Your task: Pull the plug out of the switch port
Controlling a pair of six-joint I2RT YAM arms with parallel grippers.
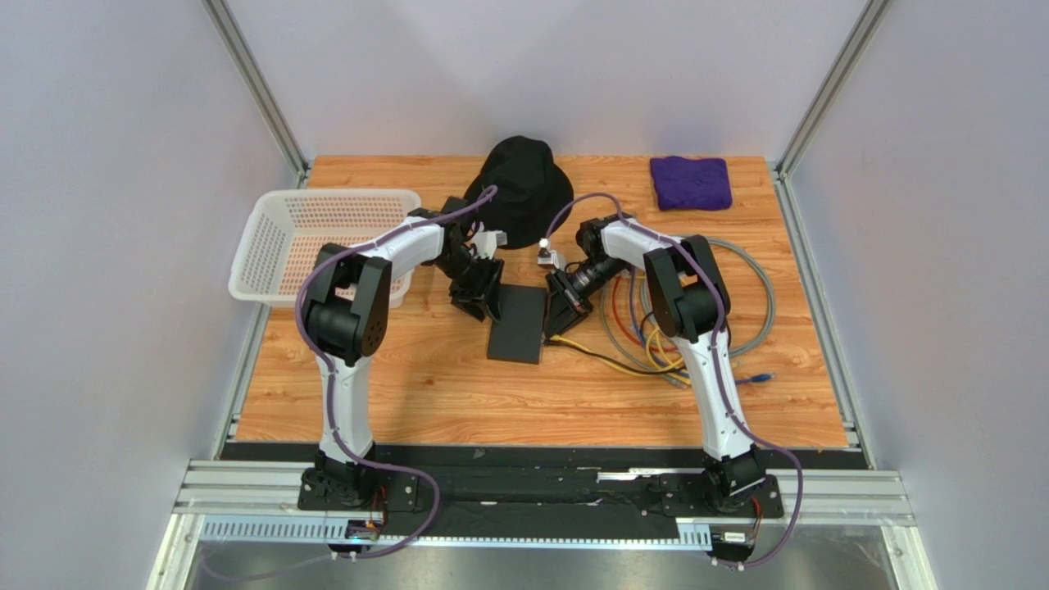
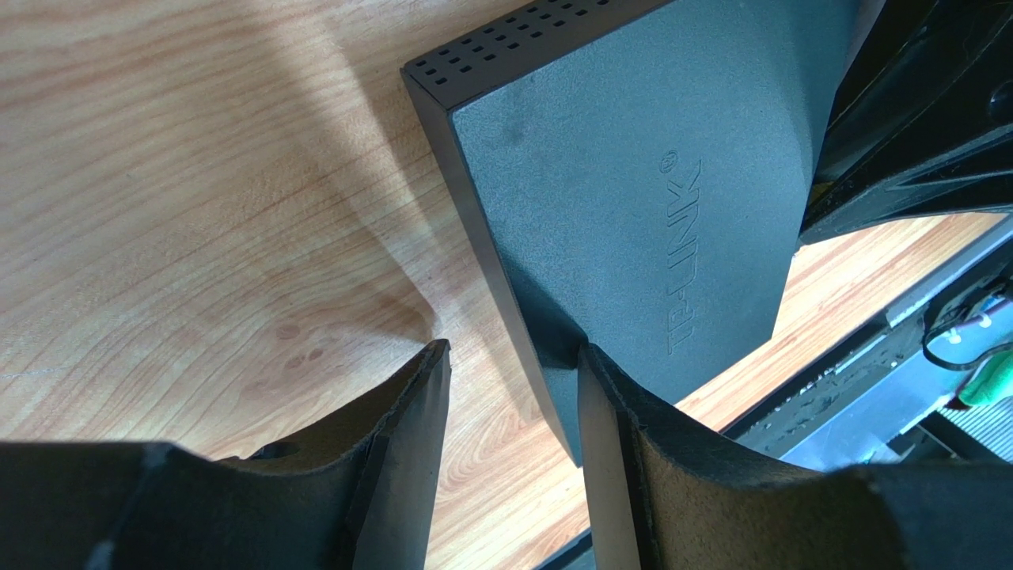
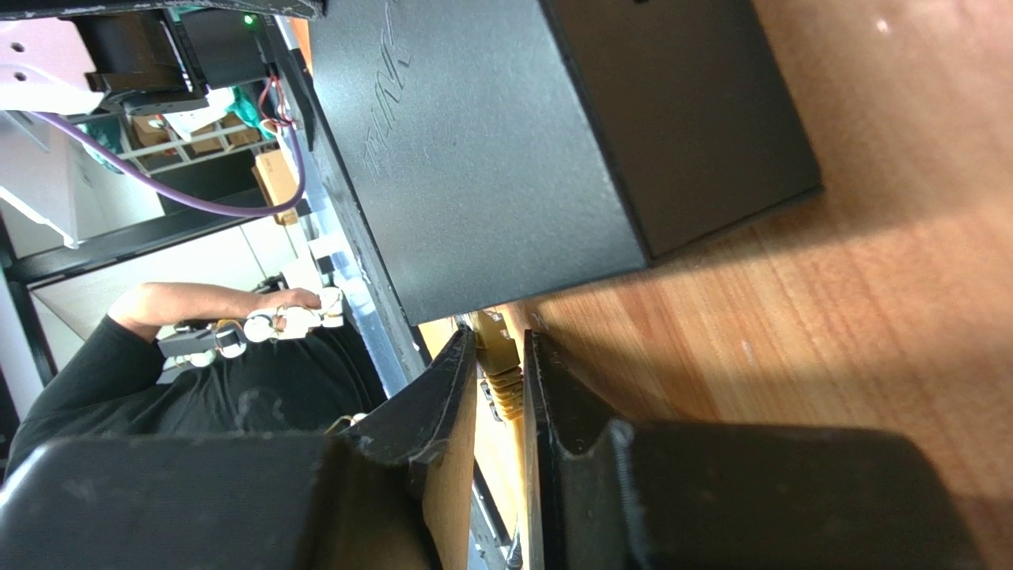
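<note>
The matte-black switch (image 1: 518, 323) lies flat on the wooden table between my two grippers; it also shows in the left wrist view (image 2: 642, 178) and the right wrist view (image 3: 499, 143). My left gripper (image 1: 478, 295) is open at the switch's left edge (image 2: 511, 392), with one finger (image 2: 612, 416) resting on the switch's corner and the other over bare wood. My right gripper (image 1: 564, 314) is at the switch's right edge, its fingers closed narrowly (image 3: 499, 350) on a yellow plug (image 3: 502, 374) that meets the switch's socket edge. The socket itself is hidden.
A white basket (image 1: 323, 240) stands at the back left, a black bucket hat (image 1: 523, 184) behind the switch, a purple cloth (image 1: 691, 181) at the back right. A coil of grey, yellow and blue cables (image 1: 690, 326) lies right of the switch under my right arm.
</note>
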